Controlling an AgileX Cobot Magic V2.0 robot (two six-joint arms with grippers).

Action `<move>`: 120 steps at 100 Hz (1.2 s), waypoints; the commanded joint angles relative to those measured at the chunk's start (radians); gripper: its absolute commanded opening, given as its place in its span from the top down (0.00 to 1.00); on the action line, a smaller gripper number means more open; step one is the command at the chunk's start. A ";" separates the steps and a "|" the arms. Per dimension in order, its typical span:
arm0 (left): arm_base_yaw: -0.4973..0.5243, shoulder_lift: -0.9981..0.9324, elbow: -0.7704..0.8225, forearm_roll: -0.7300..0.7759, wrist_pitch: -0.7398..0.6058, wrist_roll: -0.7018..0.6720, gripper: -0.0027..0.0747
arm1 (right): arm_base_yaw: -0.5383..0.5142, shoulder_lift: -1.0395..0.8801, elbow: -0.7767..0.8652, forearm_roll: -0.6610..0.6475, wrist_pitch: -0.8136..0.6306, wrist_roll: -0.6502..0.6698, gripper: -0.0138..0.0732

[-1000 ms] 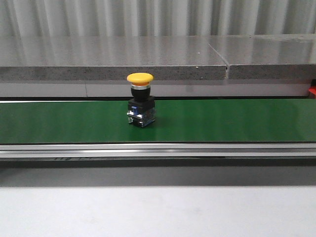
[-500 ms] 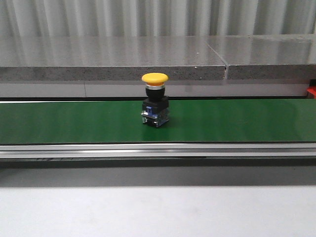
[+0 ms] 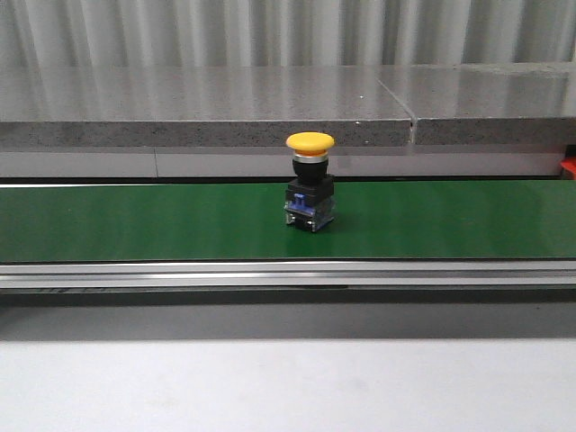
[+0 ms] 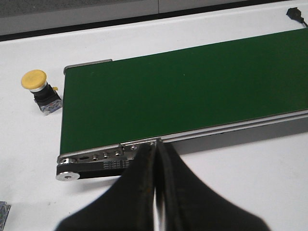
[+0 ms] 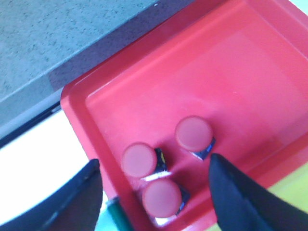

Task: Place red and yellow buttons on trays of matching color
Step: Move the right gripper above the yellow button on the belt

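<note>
The yellow button [image 3: 310, 181] has ridden rightward on the green belt [image 3: 135, 220]. Left jaws pressed together; right jaws spread wide over three red buttons [image 5: 161, 165].

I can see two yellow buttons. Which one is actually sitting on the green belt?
The yellow button in the front view: it stands upright on the green belt. The other yellow button, in the left wrist view, sits on the white table just off the belt's end.

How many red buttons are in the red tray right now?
3, all upright near one corner of the red tray: one apart toward the middle, one beside the rim, one close by it. None looks hidden.
</note>
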 commanded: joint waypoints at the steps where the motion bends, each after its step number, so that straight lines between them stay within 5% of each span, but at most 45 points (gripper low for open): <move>1: -0.008 0.003 -0.026 -0.010 -0.071 0.001 0.99 | 0.006 -0.107 0.022 -0.012 -0.062 -0.022 0.28; 44: -0.008 0.003 -0.026 -0.010 -0.071 0.001 0.99 | 0.134 -0.379 0.248 -0.012 -0.033 -0.034 0.28; 120: -0.008 0.003 -0.026 -0.010 -0.071 0.001 0.99 | 0.651 -0.386 0.234 -0.012 0.207 -0.111 0.28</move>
